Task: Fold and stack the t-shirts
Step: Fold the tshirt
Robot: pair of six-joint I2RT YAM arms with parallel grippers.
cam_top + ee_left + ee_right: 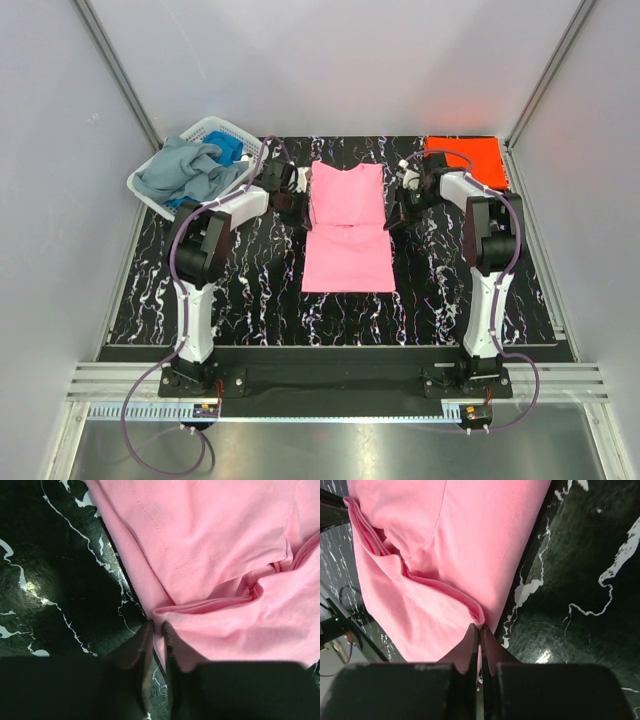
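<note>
The pink t-shirt (346, 222) lies in the middle of the black marbled table, its far part lying beyond a fold across the middle. My left gripper (295, 206) is shut on the shirt's left edge at the fold; the left wrist view shows pink cloth (215, 555) pinched between the jaws (157, 628). My right gripper (396, 212) is shut on the shirt's right edge at the fold (481, 628), with pink cloth (455, 555) spreading away from it. A folded orange-red t-shirt (464, 158) lies at the far right corner. Grey-blue (183, 172) and blue (226, 148) shirts fill the basket.
The white lattice basket (238, 130) stands at the far left corner of the table (240, 290). Grey walls close in on three sides. A metal rail runs along the near edge under the arm bases.
</note>
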